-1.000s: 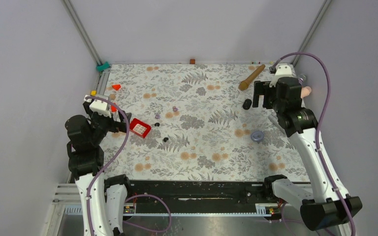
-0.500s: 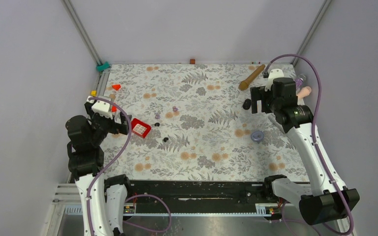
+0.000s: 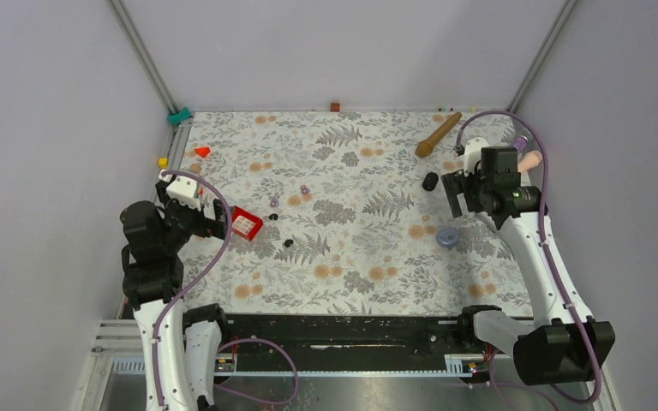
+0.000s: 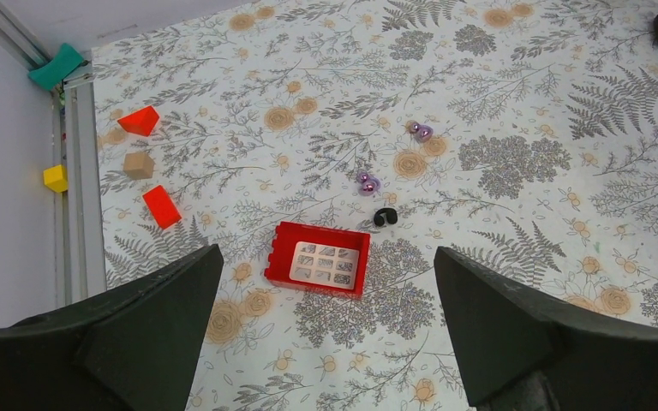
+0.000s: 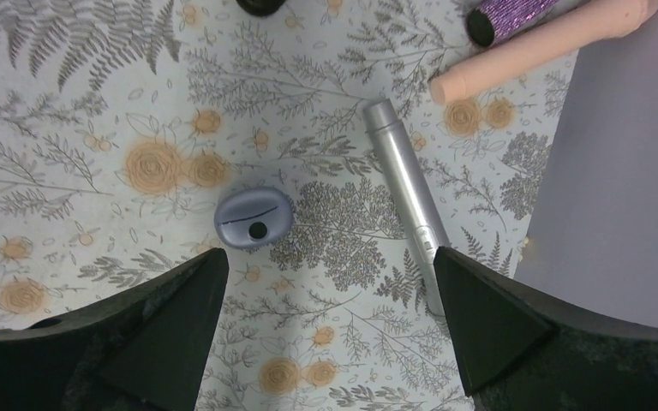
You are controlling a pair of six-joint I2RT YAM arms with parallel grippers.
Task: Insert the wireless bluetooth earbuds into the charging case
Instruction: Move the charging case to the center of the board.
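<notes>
The floral table [image 4: 523, 103] carries most items. The left gripper [image 4: 326, 265], near the red tray [image 4: 279, 261], and the right gripper [image 5: 330, 265], near the blue-grey charging case [image 5: 254, 218], are spread wide and empty. Purple earbuds [image 4: 368, 182] and a black earbud [image 4: 385, 217] are located just beyond the tray.

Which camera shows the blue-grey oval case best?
The right wrist view: the blue-grey oval case lies large and unobstructed, its seam and dark dot visible. The top external view shows it only as a small blob; the left wrist view misses it.
</notes>
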